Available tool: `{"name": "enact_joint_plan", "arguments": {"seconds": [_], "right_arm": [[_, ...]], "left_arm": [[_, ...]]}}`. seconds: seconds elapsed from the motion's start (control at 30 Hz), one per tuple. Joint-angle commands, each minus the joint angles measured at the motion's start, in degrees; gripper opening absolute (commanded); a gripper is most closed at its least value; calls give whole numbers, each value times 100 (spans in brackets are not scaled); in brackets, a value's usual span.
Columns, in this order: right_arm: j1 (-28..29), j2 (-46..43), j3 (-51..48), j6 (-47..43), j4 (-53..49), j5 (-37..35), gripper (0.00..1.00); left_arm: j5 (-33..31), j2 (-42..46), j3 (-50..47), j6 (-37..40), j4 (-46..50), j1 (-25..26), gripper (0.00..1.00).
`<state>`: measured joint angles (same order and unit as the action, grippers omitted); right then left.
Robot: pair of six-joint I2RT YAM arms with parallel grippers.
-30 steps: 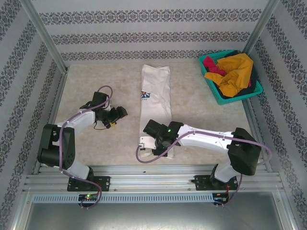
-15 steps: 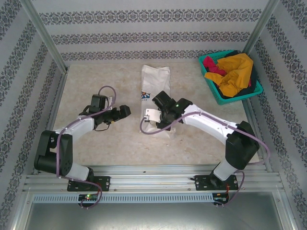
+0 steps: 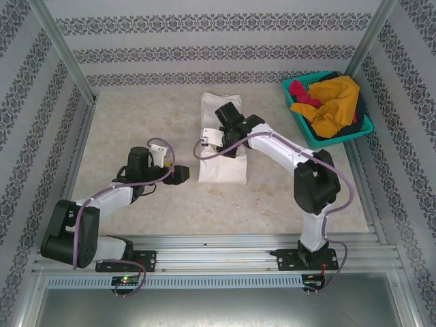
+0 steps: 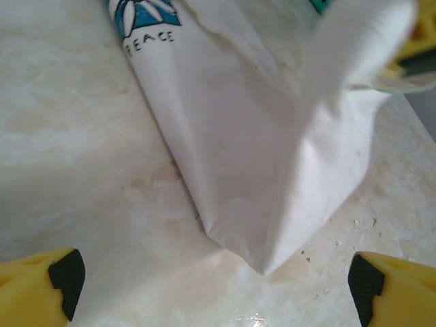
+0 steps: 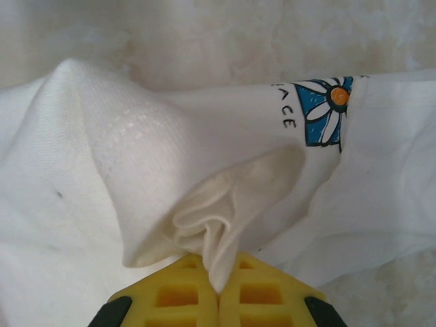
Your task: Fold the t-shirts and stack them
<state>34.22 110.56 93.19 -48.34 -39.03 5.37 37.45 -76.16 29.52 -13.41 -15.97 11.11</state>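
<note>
Cream-white t-shirt [image 3: 222, 167] in the middle of the table [image 3: 136, 122], already narrowed to a long strip, now in the end-over-end fold. Pinched at one end by the right gripper [image 5: 218, 272], pads pressed tight on a bunched fold of cloth, held lifted near the daisy print [image 5: 327, 109]. Left gripper [image 4: 214, 274] spread wide, low before the fold's corner, holding nothing. Next, probably: lay the held end flat over the strip, let go, smooth down. Soft matte knit, thin, easy to crease; pointed corner at the fold. Mustard-yellow shirt [image 3: 334, 102] heaped with others in the teal mesh basket [image 3: 298, 124].
</note>
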Motion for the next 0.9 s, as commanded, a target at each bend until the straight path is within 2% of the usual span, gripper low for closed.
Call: {"name": "enact_joint_plan", "arguments": {"seconds": [0.0, 0.37, 0.87], "right_arm": [[-86, 409, 529, -202, 32, -101, 0], [-231, 1454, 1676, -245, -52, -340, 0], [-380, 2143, 2226, -136, 95, -770, 0]], "left_arm": [[130, 63, -177, 486, -716, 109, 100], [148, -158, -244, 456, -1113, 172, 100], [227, -422, -254, 251, -1435, 224, 100]]}}
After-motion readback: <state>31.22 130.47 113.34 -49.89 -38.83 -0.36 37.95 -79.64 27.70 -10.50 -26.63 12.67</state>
